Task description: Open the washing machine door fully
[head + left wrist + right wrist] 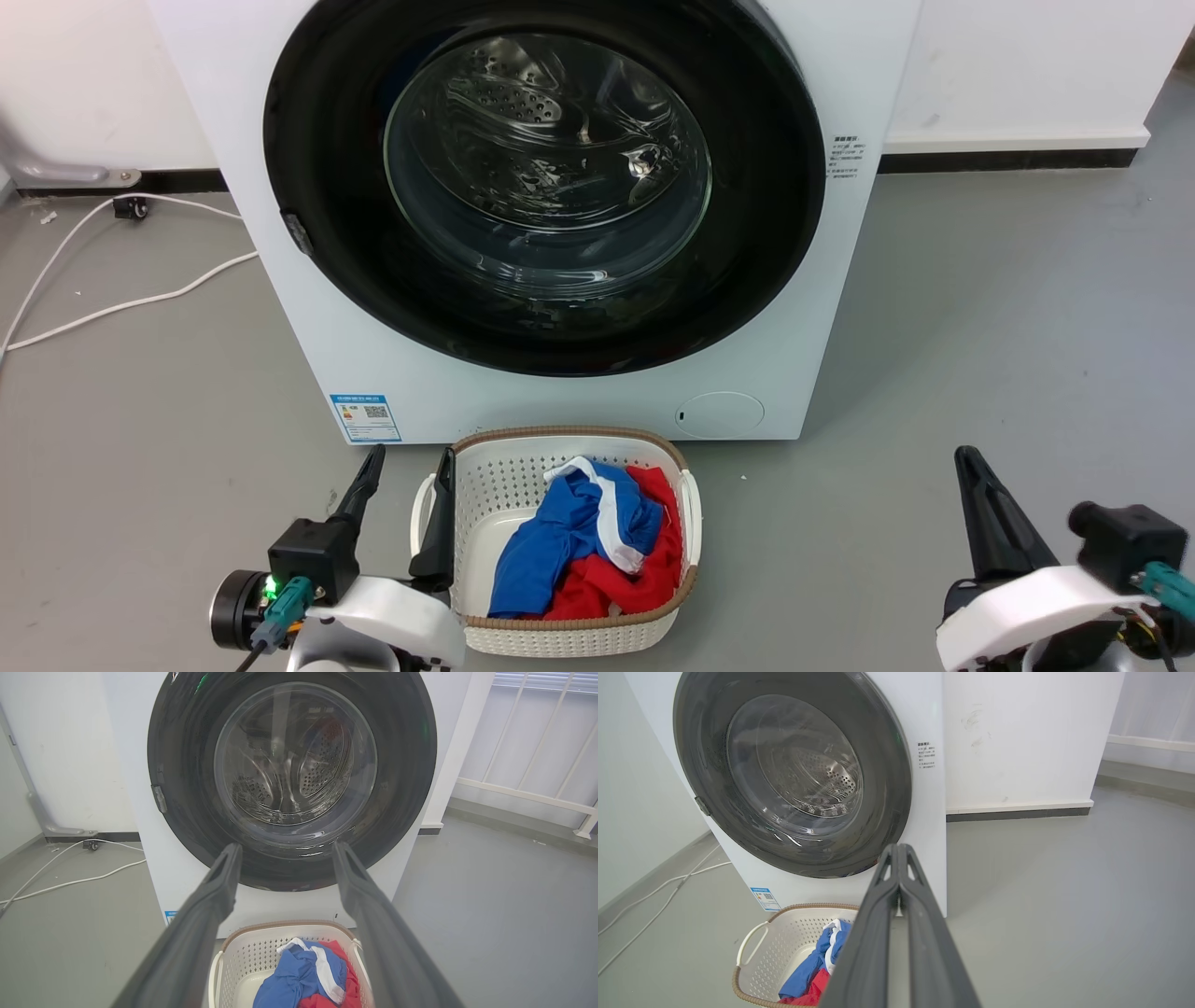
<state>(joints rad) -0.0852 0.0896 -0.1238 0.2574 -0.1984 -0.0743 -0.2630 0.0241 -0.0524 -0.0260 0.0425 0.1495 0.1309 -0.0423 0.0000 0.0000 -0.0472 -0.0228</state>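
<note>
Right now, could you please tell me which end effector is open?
The left end effector: it is spread wide with a clear gap, whereas the right end effector is pressed shut.

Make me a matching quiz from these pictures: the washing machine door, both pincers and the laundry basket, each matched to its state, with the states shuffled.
Things:
1 washing machine door
2 left pincer
3 right pincer
4 laundry basket

States:
A holds red and blue clothes
B fingers spread apart
C closed
D fingers pressed together

Pairs: 1-C, 2-B, 3-D, 4-A
</note>
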